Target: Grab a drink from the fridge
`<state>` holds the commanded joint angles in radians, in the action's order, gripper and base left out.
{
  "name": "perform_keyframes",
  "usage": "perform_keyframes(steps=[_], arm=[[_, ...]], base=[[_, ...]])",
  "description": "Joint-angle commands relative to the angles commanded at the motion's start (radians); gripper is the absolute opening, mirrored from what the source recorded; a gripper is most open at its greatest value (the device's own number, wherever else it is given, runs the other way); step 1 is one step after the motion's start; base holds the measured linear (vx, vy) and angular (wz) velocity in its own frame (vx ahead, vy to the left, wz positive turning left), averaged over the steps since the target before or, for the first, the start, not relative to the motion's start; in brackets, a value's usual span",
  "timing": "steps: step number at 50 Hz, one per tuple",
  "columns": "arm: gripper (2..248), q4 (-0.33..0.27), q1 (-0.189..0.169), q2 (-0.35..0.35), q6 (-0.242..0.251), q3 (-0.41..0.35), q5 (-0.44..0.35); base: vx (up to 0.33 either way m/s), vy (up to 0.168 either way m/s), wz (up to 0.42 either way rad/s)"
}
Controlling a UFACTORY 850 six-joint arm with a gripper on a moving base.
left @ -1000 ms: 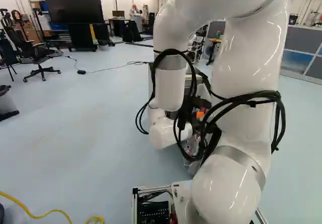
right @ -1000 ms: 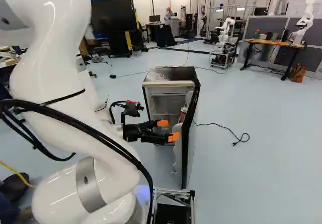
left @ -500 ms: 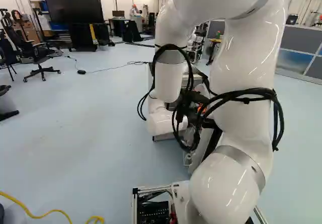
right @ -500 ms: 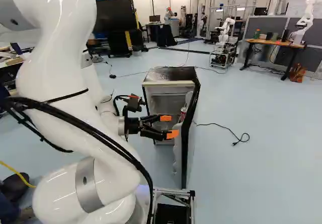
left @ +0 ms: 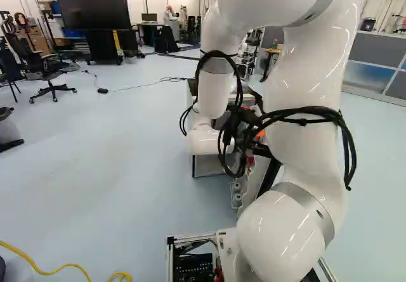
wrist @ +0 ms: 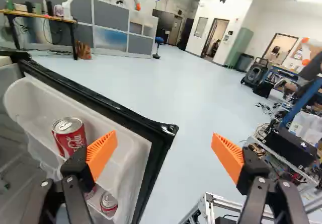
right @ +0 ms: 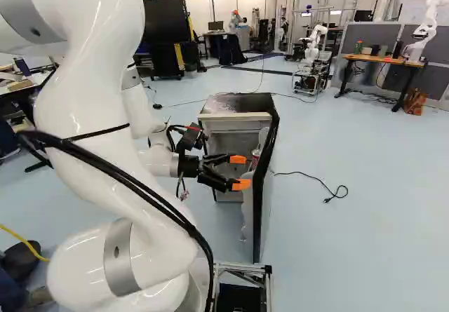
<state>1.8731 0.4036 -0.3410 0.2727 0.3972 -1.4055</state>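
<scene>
Well, arm (right: 105,137) bent, gripper (right: 240,172) (fingers spread wide) near fridge door (right: 260,210).

white arm (right: 91,123), glossy; bulbous, rounded joint housings. silver-grey collar (right: 125,273) near the foot, small dark oval mark (right: 116,252) on it. black cables (left: 304,112) looped outside, black ties. black block (right: 189,141) at wrist, thin red strip. gripper (right: 240,172): black, two jointed fingers (wrist: 256,199), round pale screw heads (wrist: 69,179); ribbed orange pads (wrist: 103,151).
</scene>
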Motion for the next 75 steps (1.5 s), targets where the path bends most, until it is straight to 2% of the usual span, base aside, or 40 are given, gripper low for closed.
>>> perform_keyframes(steps=[41, 75], arm=[[247, 0.007, -0.15, -0.043, 0.0, 0.122, -0.002], [247, 0.007, -0.324, -0.088, 0.0, 0.229, -0.002]], base=[[0.0, 0.0, 0.0], [0.0, 0.0, 0.0]])
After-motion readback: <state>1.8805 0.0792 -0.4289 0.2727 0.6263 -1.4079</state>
